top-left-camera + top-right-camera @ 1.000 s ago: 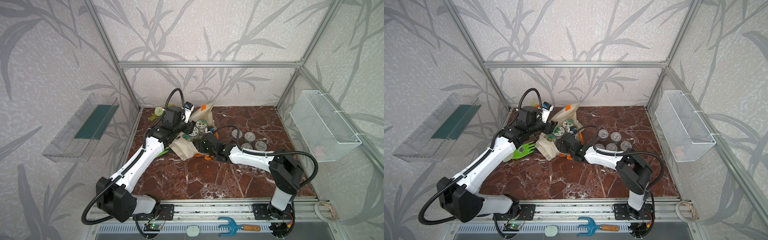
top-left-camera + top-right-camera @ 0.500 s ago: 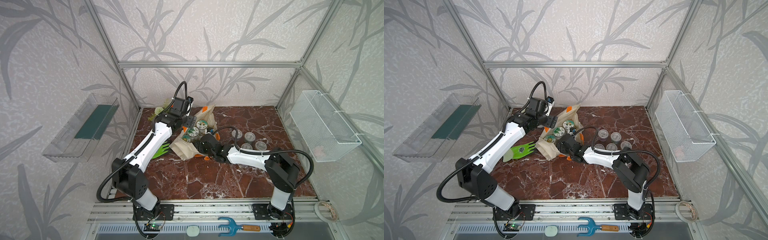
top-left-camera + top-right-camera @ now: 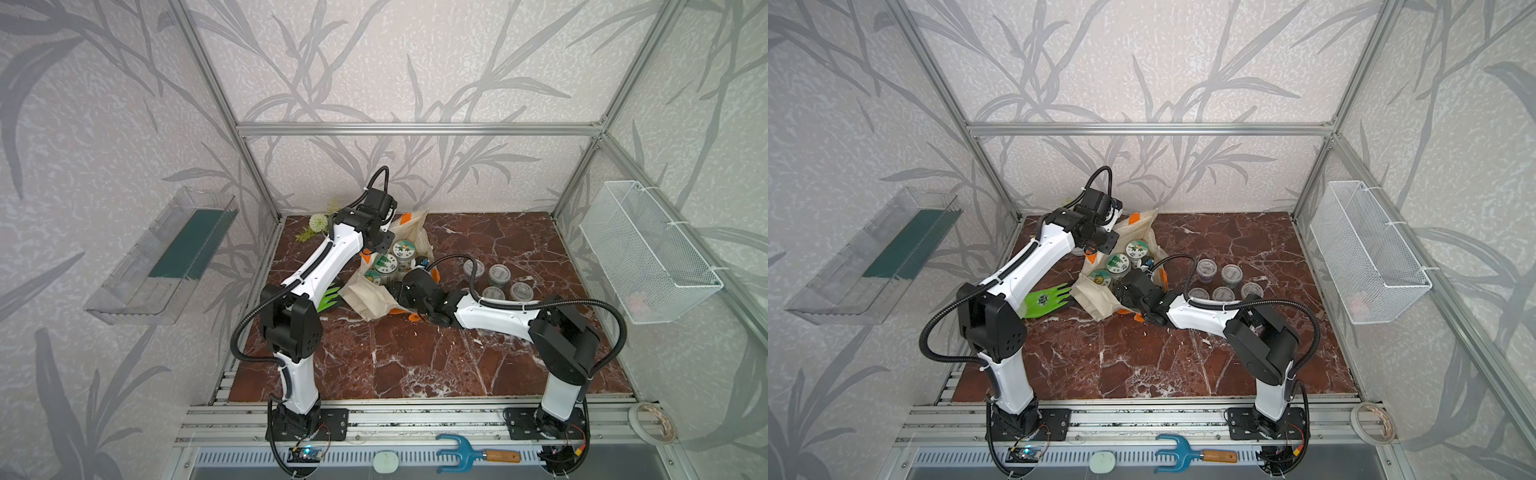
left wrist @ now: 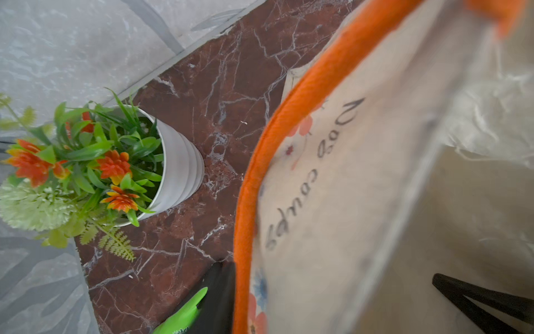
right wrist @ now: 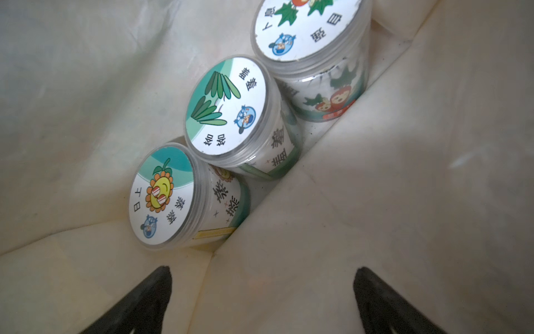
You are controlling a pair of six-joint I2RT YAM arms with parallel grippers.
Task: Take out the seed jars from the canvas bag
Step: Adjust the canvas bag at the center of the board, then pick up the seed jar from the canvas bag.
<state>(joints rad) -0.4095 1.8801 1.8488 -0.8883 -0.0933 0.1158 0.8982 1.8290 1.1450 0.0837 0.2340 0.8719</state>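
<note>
The canvas bag [image 3: 368, 297] [image 3: 1096, 297] lies open at the back left of the marble table. Three seed jars with white pictured lids [image 3: 384, 262] [image 3: 1116, 262] [image 5: 228, 107] sit in a row inside it. Several clear-lidded seed jars [image 3: 498, 273] [image 3: 1232, 272] stand on the table right of the bag. My right gripper [image 5: 260, 269] is open inside the bag's mouth, just short of the sunflower-lidded jar [image 5: 163, 193]. My left gripper [image 4: 326, 270] [image 3: 380, 243] straddles the bag's orange-edged wall [image 4: 332, 188] at its back-left rim. Cloth hides the gap between its fingers.
A white flower pot [image 4: 179, 164] [image 3: 318, 222] stands in the back left corner, close to the left gripper. A green gardening glove [image 3: 1044, 299] [image 4: 185, 312] lies left of the bag. A wire basket [image 3: 648, 257] hangs on the right wall and a clear tray [image 3: 166, 257] on the left wall.
My left arm has raised its elbow and brought its gripper down onto the bag's back-left rim. The right arm has stayed at the bag's mouth.
</note>
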